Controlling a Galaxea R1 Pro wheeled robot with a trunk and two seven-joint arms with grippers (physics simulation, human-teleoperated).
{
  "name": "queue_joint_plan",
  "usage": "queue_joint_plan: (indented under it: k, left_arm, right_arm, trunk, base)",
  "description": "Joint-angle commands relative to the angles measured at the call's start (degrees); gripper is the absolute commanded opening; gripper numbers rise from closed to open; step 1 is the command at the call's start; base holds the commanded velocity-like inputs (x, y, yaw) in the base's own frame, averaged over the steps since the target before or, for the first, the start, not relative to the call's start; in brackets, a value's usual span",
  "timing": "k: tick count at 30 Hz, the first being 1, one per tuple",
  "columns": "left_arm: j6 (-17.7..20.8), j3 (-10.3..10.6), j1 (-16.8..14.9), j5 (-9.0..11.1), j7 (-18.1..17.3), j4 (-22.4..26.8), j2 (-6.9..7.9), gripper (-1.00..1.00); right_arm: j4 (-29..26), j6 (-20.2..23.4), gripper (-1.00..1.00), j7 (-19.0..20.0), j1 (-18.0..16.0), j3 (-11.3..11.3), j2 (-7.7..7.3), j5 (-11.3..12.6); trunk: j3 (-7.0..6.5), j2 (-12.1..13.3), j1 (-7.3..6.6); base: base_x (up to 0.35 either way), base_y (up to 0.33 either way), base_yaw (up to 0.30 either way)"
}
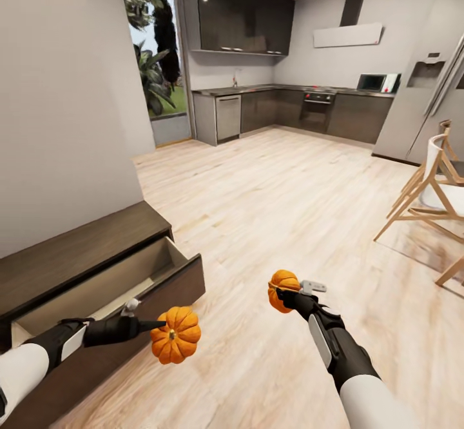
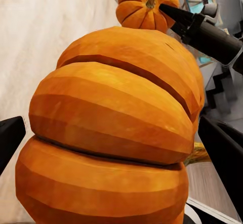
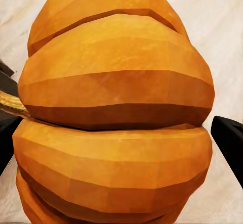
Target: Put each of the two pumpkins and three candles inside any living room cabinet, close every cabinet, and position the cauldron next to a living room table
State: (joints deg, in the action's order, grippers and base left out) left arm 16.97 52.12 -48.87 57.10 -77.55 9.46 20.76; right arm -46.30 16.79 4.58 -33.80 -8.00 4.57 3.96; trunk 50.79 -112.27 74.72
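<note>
I hold two orange ribbed pumpkins over the wood floor. My left gripper (image 1: 159, 327) is shut on one pumpkin (image 1: 176, 337) (image 2: 111, 133), just right of the cabinet's front. My right gripper (image 1: 288, 298) is shut on the other pumpkin (image 1: 282, 287) (image 3: 116, 113), which also appears in the left wrist view as the far pumpkin (image 2: 143, 7). The long dark-brown cabinet (image 1: 71, 248) stands against the left wall with one drawer (image 1: 103, 284) pulled open, its pale inside bare where I can see it. The candles, cauldron and table are out of view.
Pale wood floor (image 1: 270, 197) stretches ahead to a dark kitchen with counters (image 1: 290, 106) and a fridge (image 1: 425, 87). A wooden chair (image 1: 432, 190) stands at the right. A white wall (image 1: 58, 93) runs along the left behind the cabinet.
</note>
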Motion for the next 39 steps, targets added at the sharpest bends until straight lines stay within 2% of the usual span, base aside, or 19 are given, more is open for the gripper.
queue_joint_plan:
  k: [1, 39]
  left_arm:
    - [-0.01, -0.52, 0.0, 0.04, 0.06, 0.03, -0.04, -1.0]
    - [-0.09, -0.44, 0.0, 0.03, 0.2, 0.07, -0.45, -1.0]
  right_arm:
    - [-0.02, 0.0, -1.0, -0.01, -0.01, 0.01, 0.05, 0.08]
    - [0.42, 0.0, -1.0, -0.01, 0.0, 0.01, 0.09, 0.08]
  trunk:
    - [-0.01, 0.0, 0.0]
    - [-0.01, 0.0, 0.0]
  base:
    - [0.0, 0.0, 0.288]
    - [0.0, 0.0, 0.288]
